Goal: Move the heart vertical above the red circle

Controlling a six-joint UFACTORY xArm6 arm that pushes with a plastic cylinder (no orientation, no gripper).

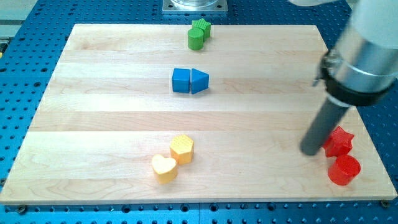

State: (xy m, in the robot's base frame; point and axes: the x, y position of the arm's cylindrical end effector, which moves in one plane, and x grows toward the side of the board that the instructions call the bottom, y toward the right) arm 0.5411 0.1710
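My tip (pixel 309 150) rests on the bench (pixel 112 112) just left of the red star (pixel 339 141), with the red circle (pixel 344 170) down to its right. The yellow heart (pixel 164 168) lies far left, touching the yellow hexagon (pixel 182 148). There is no pincer, only a rod.

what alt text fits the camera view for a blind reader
My tip rests just left of the red star, with the red circle below it. The yellow heart sits far left, beside a yellow hexagon.

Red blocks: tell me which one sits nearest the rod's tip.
The red star. It sits just right of my tip, almost touching. The red circle lies lower, nearer the view's bottom, farther from the tip.
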